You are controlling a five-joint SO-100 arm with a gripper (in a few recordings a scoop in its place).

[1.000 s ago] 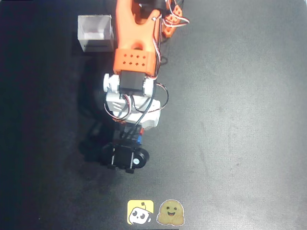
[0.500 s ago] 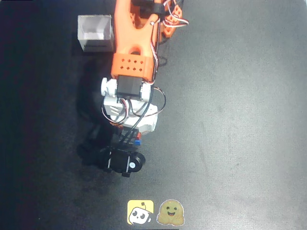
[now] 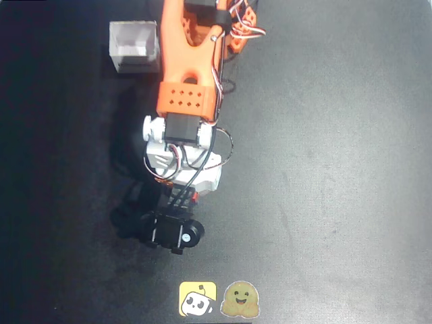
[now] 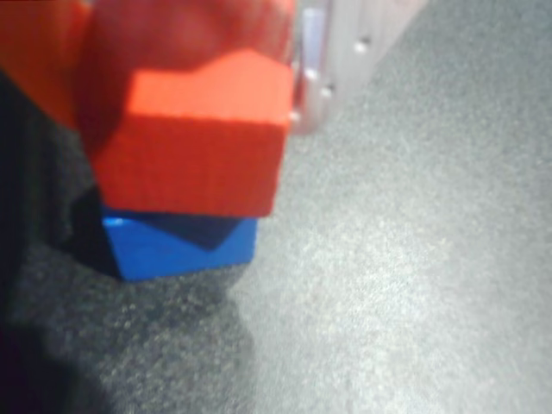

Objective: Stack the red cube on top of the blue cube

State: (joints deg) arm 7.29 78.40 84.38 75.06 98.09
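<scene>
In the wrist view the red cube [image 4: 194, 138] hangs right over the blue cube [image 4: 177, 246], twisted a little against it. Its underside is touching or just above the blue top; I cannot tell which. My gripper [image 4: 185, 73] is shut on the red cube, with the orange finger [image 4: 43, 60] at its left and the white finger [image 4: 323, 60] at its right. From overhead, the white wrist [image 3: 182, 165] and black camera mount [image 3: 172, 233] cover the cubes, apart from a small sliver of the red cube [image 3: 195, 196].
A translucent white box [image 3: 134, 46] stands at the back left beside the orange arm [image 3: 189, 67]. Two stickers [image 3: 219, 299] lie at the front edge of the dark mat [image 3: 324, 189], which is bare to the right.
The wrist and camera mount have slid a little toward the front of the overhead picture. The blue sliver beside the wrist is now covered and only red shows there.
</scene>
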